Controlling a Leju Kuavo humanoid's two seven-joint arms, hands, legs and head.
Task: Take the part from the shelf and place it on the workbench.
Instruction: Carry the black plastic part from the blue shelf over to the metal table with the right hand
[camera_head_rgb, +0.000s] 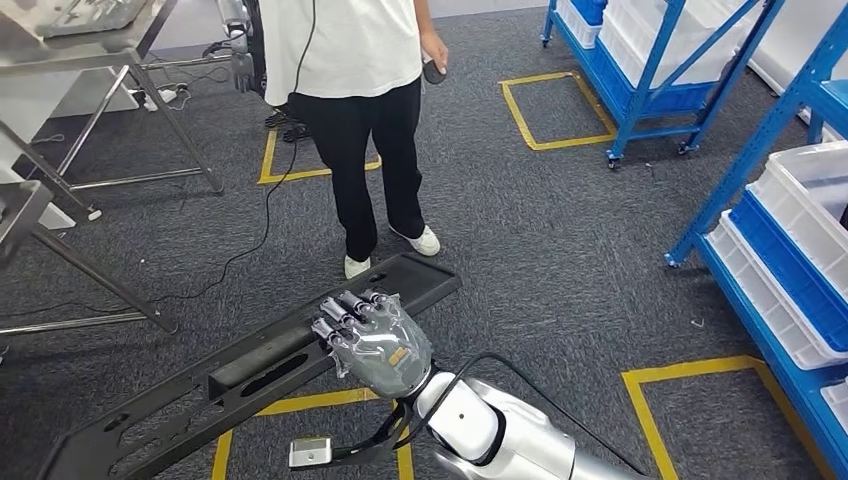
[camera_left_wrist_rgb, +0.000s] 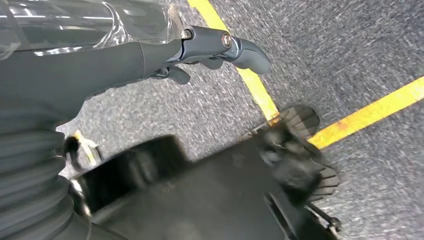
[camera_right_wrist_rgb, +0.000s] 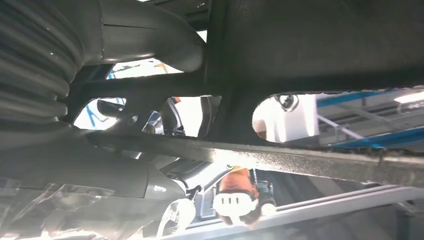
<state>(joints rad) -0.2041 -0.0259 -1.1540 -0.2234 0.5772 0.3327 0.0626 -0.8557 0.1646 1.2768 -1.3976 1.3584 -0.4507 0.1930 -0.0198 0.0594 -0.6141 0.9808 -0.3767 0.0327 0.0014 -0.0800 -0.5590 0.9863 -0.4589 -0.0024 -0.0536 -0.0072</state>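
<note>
Right hand (camera_head_rgb: 375, 340) grips the long black part (camera_head_rgb: 240, 375) above grey carpet; left hand's (camera_left_wrist_rgb: 150, 55) fingers hold nothing

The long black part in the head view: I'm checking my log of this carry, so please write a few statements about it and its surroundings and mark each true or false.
1. The right hand grips the long black part. True.
2. The part lies flat on the carpet. False: it is held up above the grey carpet, slanting across the view.
3. A person in black trousers stands just beyond the part's far end. True.
4. The blue racks hold red bins. False: the bins are white and blue.
5. Yellow tape lines mark squares on the floor. True.
6. The left hand grips the part too. False: in the left wrist view it holds nothing.
</note>
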